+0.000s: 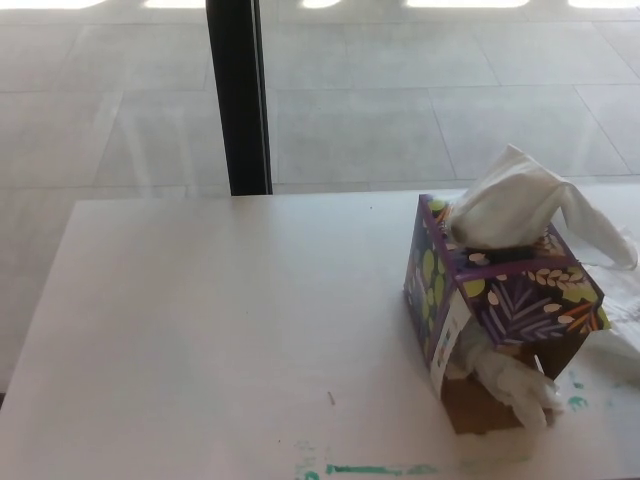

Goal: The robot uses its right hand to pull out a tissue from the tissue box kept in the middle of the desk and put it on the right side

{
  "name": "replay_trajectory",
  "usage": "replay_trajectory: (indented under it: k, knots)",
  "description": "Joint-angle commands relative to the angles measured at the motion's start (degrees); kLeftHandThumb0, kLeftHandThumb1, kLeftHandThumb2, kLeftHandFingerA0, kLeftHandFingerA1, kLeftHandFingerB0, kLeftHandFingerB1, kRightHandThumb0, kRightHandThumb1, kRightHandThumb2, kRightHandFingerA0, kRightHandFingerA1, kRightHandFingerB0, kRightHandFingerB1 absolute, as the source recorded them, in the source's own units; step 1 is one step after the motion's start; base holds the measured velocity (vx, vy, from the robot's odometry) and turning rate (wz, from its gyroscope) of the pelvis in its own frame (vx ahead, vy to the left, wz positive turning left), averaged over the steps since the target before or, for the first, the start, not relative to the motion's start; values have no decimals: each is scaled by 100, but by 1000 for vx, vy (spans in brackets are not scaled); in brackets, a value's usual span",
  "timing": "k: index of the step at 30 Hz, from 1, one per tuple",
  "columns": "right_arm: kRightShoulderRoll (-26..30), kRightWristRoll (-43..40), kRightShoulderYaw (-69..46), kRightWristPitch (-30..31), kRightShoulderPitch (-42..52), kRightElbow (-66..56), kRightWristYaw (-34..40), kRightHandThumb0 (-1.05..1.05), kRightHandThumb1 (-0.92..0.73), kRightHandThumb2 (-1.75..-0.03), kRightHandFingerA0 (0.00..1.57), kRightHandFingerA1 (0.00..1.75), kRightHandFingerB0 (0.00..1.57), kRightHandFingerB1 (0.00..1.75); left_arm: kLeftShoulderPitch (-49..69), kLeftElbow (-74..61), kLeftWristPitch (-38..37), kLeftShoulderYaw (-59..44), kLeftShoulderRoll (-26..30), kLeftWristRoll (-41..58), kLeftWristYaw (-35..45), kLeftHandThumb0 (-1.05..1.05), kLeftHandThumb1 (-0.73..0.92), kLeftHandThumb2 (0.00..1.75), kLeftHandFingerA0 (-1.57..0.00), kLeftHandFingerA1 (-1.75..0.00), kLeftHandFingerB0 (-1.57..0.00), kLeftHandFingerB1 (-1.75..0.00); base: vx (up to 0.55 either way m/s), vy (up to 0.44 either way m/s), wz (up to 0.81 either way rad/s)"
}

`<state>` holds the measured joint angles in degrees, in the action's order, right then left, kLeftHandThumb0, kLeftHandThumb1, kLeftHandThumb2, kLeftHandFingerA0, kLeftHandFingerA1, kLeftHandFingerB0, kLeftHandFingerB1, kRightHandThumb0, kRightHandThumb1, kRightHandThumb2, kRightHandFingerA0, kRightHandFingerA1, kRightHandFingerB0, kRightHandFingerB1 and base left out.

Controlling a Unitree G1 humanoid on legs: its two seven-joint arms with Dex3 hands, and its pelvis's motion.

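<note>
Head view: neither of the robot's hands shows, so nothing can be said of how their fingers stand. The tissue box, a purple cube printed with leaves, sits on the white desk toward the picture's right, turned so one corner faces the camera. A white tissue stands up out of the top opening, bunched at its base and drooping in a long flap over the box's right side; it looks ready to be pinched, probably because the folded stack inside lifts the next sheet into reach. The near side of the box is torn open, showing bare cardboard, and more crumpled tissue spills out low at that gap, touching the desk. A white label strip hangs along the near corner. At the right edge of the picture, just beside the box, lies pale crumpled material, apparently loose tissue on the right side of the desk, though it is cut off and hard to tell. Teal marks stain the desk's near edge. Beyond the desk, a black post rises from the tiled floor.
</note>
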<state>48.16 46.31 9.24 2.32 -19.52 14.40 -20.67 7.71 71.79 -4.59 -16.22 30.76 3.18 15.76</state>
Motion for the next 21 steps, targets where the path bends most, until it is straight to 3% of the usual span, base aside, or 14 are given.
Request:
replay_trajectory:
  k: [1,3,4,5,6,7,10,11,12,14,15,16,17,21]
  knots:
    - [267,-1507,-1489,277,598,-637,-615,-56,-63,-59,29,39,23,30,20,25,-77,15,101,-13,-87,-79,92,74,-66,-58,-49,-45,0,0,0]
    - [172,-1718,-2126,303,995,-880,-489,-48,-61,-60,78,51,56,44,11,10,-77,15,117,-10,-70,-81,92,73,-64,-60,-48,-48,0,0,0]
    - [-46,-1935,-2949,296,1537,-1184,-212,-45,-63,-57,86,51,63,44,-5,6,-86,6,107,8,-27,-82,92,75,-61,-60,-45,-48,0,0,0]
    - [-172,-1971,-3238,370,1724,-1344,-159,-43,-65,-59,88,53,66,46,-25,20,-52,-9,99,27,-10,-78,74,113,-59,-68,-43,-58,0,0,0]
    - [-391,-2037,-3645,405,1989,-1535,-25,-46,-63,-60,94,59,73,49,-40,30,-20,-9,94,28,-17,-77,74,113,-60,-67,-44,-58,0,0,0]
    - [-631,-2128,-4018,194,2235,-1555,330,-46,-61,-59,103,64,81,52,-32,21,-42,17,92,-1,-49,-80,92,73,-65,-60,-48,-47,0,0,0]
    - [-1407,-2740,-5055,-1019,2890,-863,1631,-61,-65,-61,105,81,79,52,-32,12,-36,14,84,-5,-121,-80,92,74,-64,-59,-49,-47,0,0,0]
    - [-1603,-2794,-5223,-1173,2990,-736,1937,-66,-66,-60,104,82,80,56,-21,6,-61,22,82,-13,-113,-76,75,113,-59,-67,-45,-59,0,0,0]
    - [-1849,-2864,-5421,-1334,3114,-523,2318,-66,-67,-60,102,83,78,59,-14,0,-64,12,76,3,-86,-80,92,73,-65,-61,-50,-48,0,0,0]
    - [-2082,-3132,-5734,-1356,3390,83,2402,-69,-69,-61,98,90,68,56,-42,36,4,-6,66,28,-52,-80,92,73,-63,-59,-47,-46,0,0,0]
    - [-2155,-3275,-5859,-1363,3450,373,2384,-66,-67,-60,97,85,65,55,-26,29,-27,-12,64,35,-33,-77,74,113,-59,-67,-43,-58,0,0,0]
    - [-2276,-3397,-6019,-1361,3444,572,2505,-64,-64,-60,96,85,64,53,-37,36,-50,13,55,5,-68,-77,74,113,-59,-65,-43,-57,0,0,0]
    - [-2372,-3703,-6225,-1379,3294,812,2482,-60,-61,-59,93,86,65,57,-61,40,-36,13,52,8,-54,-80,92,73,-63,-57,-47,-46,0,0,0]
    - [-2668,-4775,-7088,-1530,2490,2061,2814,-53,-58,-59,99,121,65,85,-93,20,-54,38,36,-18,-102,-80,92,73,-66,-59,-49,-46,0,0,0]
